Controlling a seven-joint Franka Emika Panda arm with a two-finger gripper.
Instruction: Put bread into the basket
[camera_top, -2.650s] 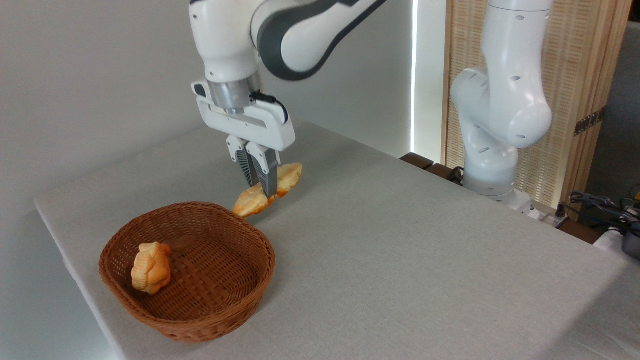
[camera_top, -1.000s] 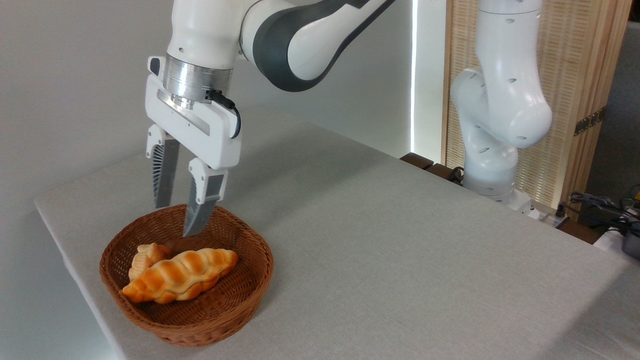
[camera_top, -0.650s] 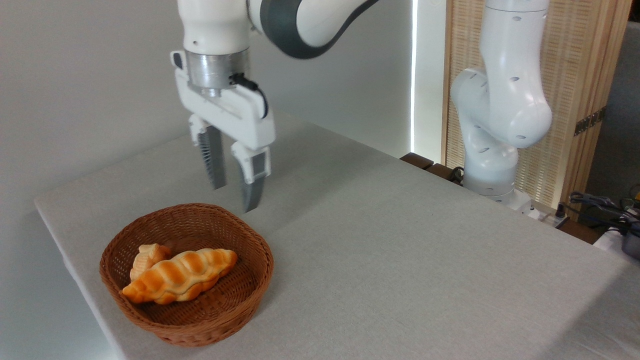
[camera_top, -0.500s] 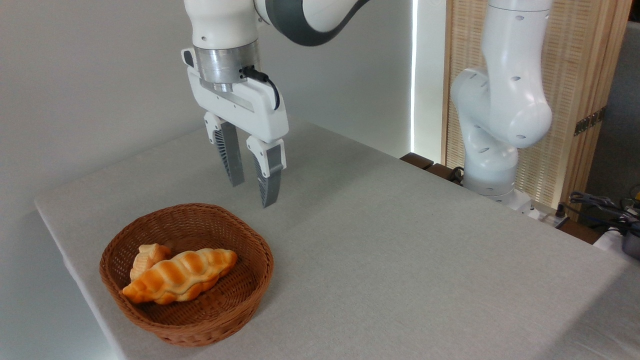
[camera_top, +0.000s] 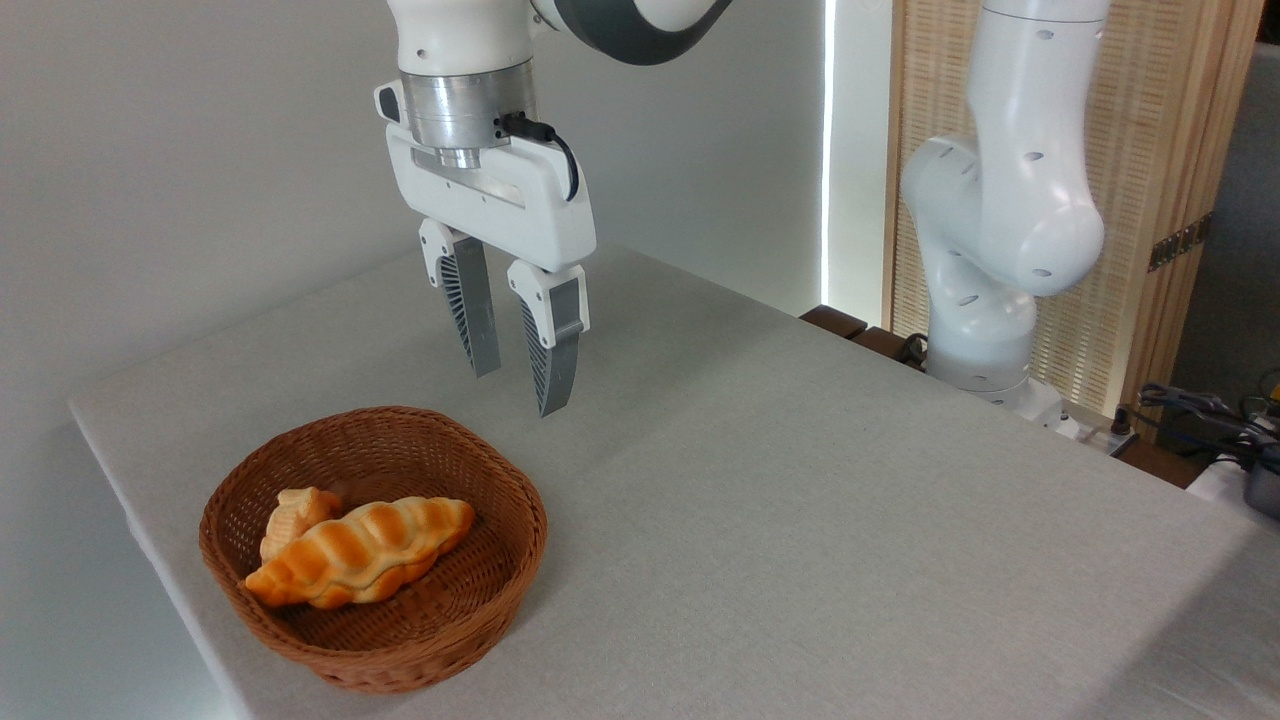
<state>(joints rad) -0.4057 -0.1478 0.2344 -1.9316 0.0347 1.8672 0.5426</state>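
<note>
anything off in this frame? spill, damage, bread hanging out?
Nothing stands out. The bread lies inside the basket, overlapping the small bread piece. The gripper hangs open and empty above the table.

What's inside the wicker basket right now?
Two breads lie in the basket: the long ridged bread across the middle, and a small lumpy bread piece behind it, partly covered by the long one. The weave under them is hidden.

The bread (camera_top: 362, 551) lies in the basket (camera_top: 455, 625), left on the table (camera_top: 800, 520).
</note>
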